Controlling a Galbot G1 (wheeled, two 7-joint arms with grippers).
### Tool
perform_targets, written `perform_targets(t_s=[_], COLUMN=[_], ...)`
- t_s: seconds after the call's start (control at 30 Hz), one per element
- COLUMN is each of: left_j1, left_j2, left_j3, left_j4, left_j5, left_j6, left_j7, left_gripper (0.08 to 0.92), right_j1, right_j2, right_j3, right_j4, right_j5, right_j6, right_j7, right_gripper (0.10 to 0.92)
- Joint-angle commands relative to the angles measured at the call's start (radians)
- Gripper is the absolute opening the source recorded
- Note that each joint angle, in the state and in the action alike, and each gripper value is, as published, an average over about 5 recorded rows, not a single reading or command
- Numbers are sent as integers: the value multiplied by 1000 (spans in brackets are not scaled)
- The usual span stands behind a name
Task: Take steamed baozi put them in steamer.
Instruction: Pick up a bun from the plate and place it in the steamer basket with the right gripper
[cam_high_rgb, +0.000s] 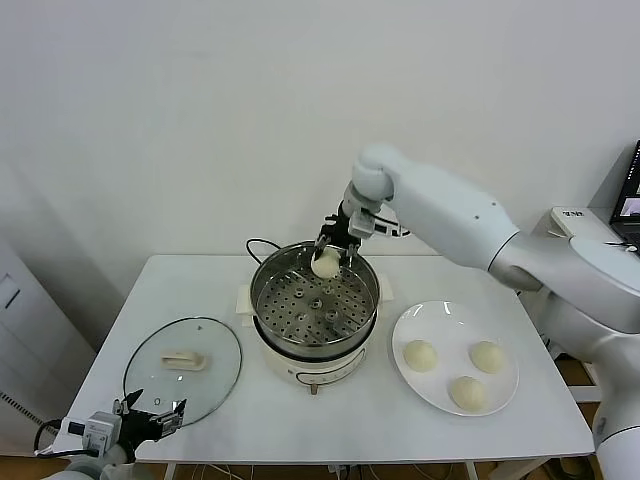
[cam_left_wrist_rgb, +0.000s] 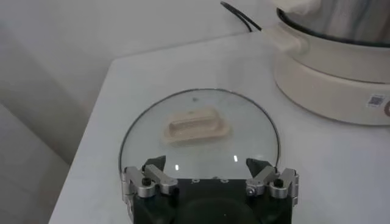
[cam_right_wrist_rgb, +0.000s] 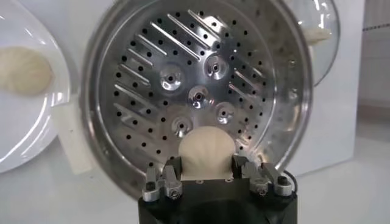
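Note:
My right gripper (cam_high_rgb: 329, 257) hangs over the back rim of the steamer (cam_high_rgb: 268, 318), shut on one cream-white baozi (cam_high_rgb: 325, 264). In the right wrist view that baozi (cam_right_wrist_rgb: 206, 152) sits clamped between the two fingers (cam_right_wrist_rgb: 173, 171), with the bare perforated tray (cam_right_wrist_rgb: 146, 91) below it. Three more baozi (cam_high_rgb: 419, 354) lie on the white plate (cam_high_rgb: 440, 318) to the right of the steamer. My left gripper (cam_high_rgb: 152, 415) is parked low at the table's front left corner, open and holding nothing, just before the glass lid (cam_left_wrist_rgb: 244, 131).
The glass lid (cam_high_rgb: 150, 375) with its white handle (cam_high_rgb: 184, 360) lies flat on the table, left of the steamer. A black cord (cam_high_rgb: 256, 243) runs behind the pot. The white wall stands close behind the table.

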Motion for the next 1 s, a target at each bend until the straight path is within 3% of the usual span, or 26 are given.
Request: perform_targets(t_s=[0.03, 0.43, 0.63, 0.8, 0.93, 1.0], left_j1=[1, -1, -2, 1, 12, 17], left_j2=[-1, -3, -5, -10, -15, -17], left_j3=[1, 6, 8, 10, 4, 1], left_j4=[1, 0, -5, -10, -15, -17], left_j5=[2, 2, 2, 3, 7, 8], left_j6=[0, -2, 0, 2, 2, 1], left_j7=[1, 2, 1, 1, 1, 2], left_gripper=[823, 823, 823, 823, 823, 823], right_j1=[-95, -117, -109, -22, 131, 214], right_j2=[37, 65, 60, 18, -53, -96], right_j3=[69, 115, 124, 31, -143, -246], right_j4=[-14, -53, -46, -25, 7, 18], right_j5=[-165, -249, -239, 1, 311, 466], right_j6=[48, 48, 48, 48, -16, -123], right_j7=[34, 65, 81, 54, -8, -42], right_gripper=[509, 514, 644, 781, 819, 822])
